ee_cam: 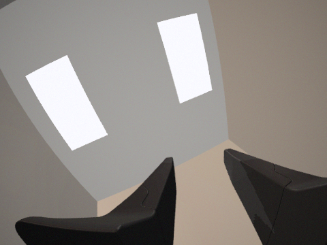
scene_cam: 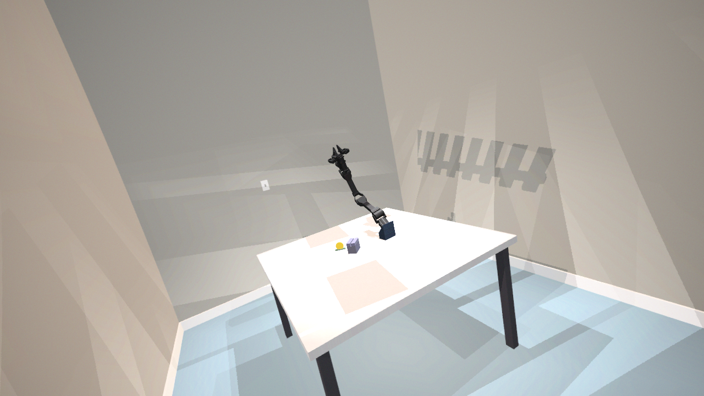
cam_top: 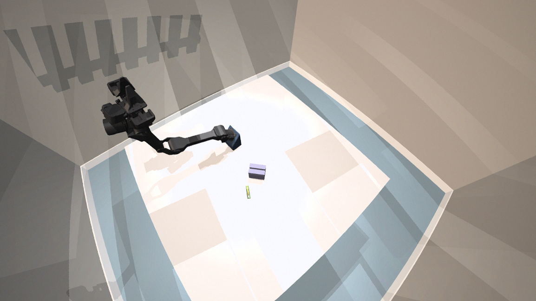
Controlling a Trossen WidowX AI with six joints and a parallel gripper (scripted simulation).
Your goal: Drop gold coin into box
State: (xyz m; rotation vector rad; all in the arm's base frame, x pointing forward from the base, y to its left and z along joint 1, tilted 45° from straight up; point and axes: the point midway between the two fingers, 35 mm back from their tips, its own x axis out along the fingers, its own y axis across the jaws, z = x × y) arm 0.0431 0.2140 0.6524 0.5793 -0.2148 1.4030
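So the arm (scene_cam: 355, 189) is reared way up off its blue base (scene_cam: 387, 230), which sits toward the back of the white surface (scene_cam: 443, 248), and the claw (scene_cam: 337, 152) is pointing up at the ceiling, well apart from anything it's supposed to touch. From the wrist view you can see both fingers with a clear gap between them and nothing but wall and ceiling showing through, so it's partly spread and carrying nothing. Two bright rectangular panels (ee_cam: 185, 56) on the ceiling are in that camera's view too, besides the fingers. The gold coin (scene_cam: 339, 245) is standing on its edge in the dark-green holder (scene_cam: 339, 249), on the surface; in the top view it's just a thin yellow-green sliver (cam_top: 247, 192). The grey box (scene_cam: 352, 245) sits just beside it, between the coin and the arm's base, and in the top view you can make out the dark slot (cam_top: 257, 170) running across its lid. Coin and box are near each other but not touching as far as I can tell. A pale tan square patch (scene_cam: 366, 285) lies on the surface nearer the front edge.
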